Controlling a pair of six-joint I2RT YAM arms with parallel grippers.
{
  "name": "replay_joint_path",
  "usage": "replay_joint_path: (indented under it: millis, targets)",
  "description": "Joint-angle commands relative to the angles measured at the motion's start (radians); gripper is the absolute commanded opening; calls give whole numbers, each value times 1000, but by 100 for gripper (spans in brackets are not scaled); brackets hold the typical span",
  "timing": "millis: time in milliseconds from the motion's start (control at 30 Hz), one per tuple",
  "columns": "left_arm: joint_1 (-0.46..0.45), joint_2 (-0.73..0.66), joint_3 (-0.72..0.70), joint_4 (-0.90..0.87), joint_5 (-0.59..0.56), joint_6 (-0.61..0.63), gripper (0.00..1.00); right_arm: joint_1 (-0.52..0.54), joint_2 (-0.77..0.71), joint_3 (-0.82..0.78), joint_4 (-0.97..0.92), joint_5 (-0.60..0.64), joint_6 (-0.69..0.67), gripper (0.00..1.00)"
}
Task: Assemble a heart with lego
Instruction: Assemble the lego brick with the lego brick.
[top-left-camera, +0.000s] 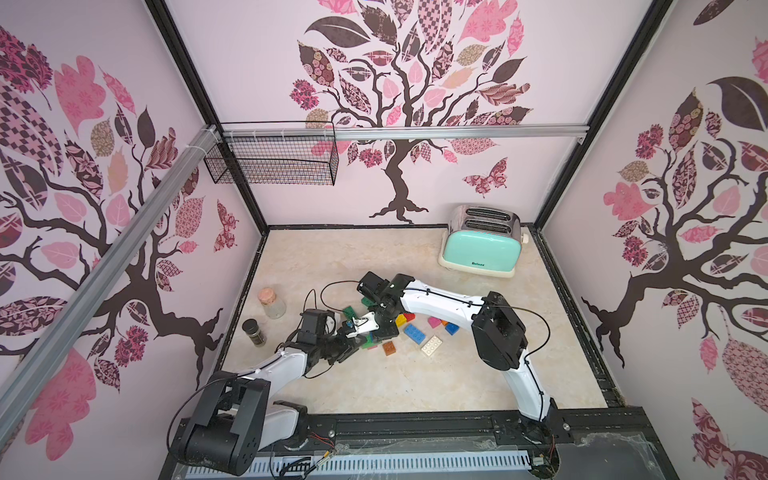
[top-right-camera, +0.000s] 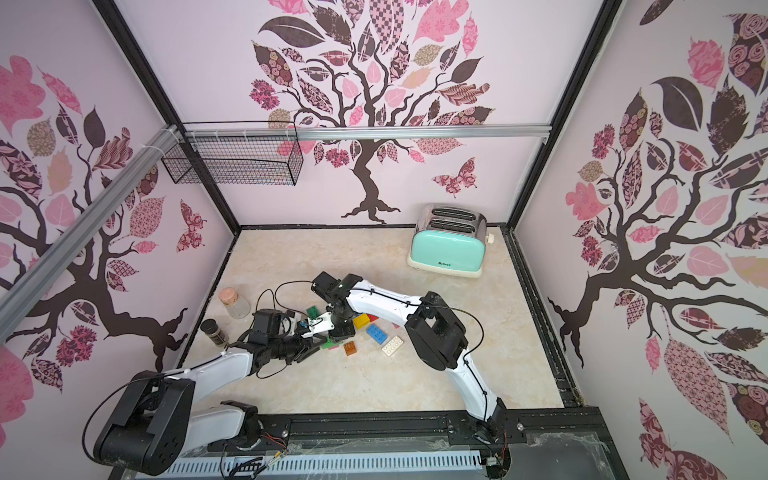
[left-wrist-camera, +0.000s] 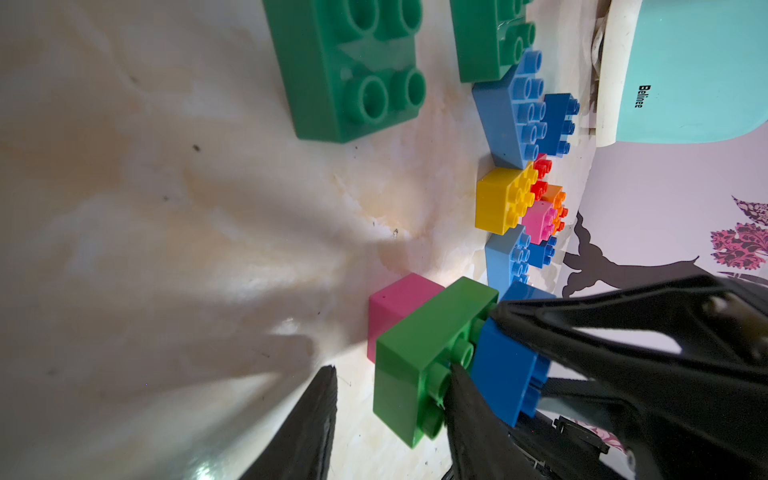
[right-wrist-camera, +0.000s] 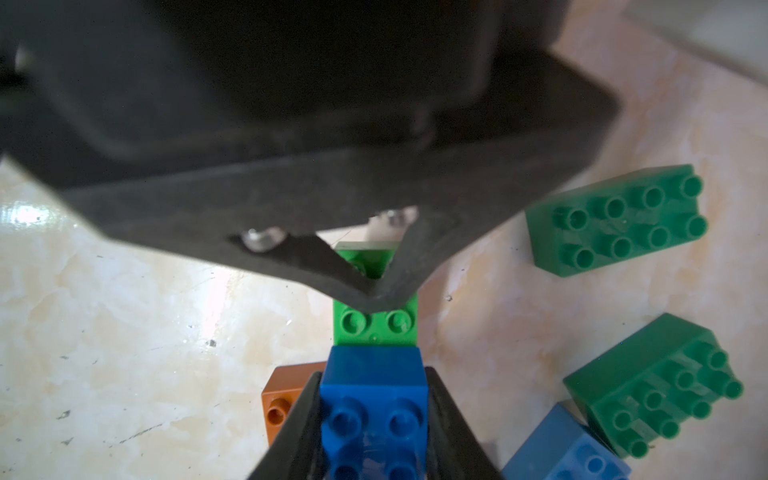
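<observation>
Lego brick (right-wrist-camera: 374, 390), blue, between the right fingers (right-wrist-camera: 291, 436)

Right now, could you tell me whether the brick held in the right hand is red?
No, the right wrist view shows the right hand closed on a blue brick.
</observation>
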Motion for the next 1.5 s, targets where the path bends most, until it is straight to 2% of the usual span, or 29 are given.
replay_joint_path:
  millis: [0,300,600,800,1000,1133,1467]
  targets:
    - [4,8,-17,-64,-83,-1,44,21,99,15,-74,18,21,26]
    - [6,-9,-41,-41,-87,-30,45,27,165,69,-104,74,93,27]
    - [10,-160,-102,-82,-124,-85,47,51,236,110,-119,168,169,26]
    - [16,-141,-98,-82,-123,-76,47,71,236,93,-132,241,200,26]
    - [17,-72,-89,2,-75,-75,48,73,189,70,-137,208,206,26]
    - [20,-73,-112,136,0,-128,51,69,167,45,-132,206,211,26]
    - [39,-89,-200,311,40,-225,52,53,113,-1,-108,181,226,26]
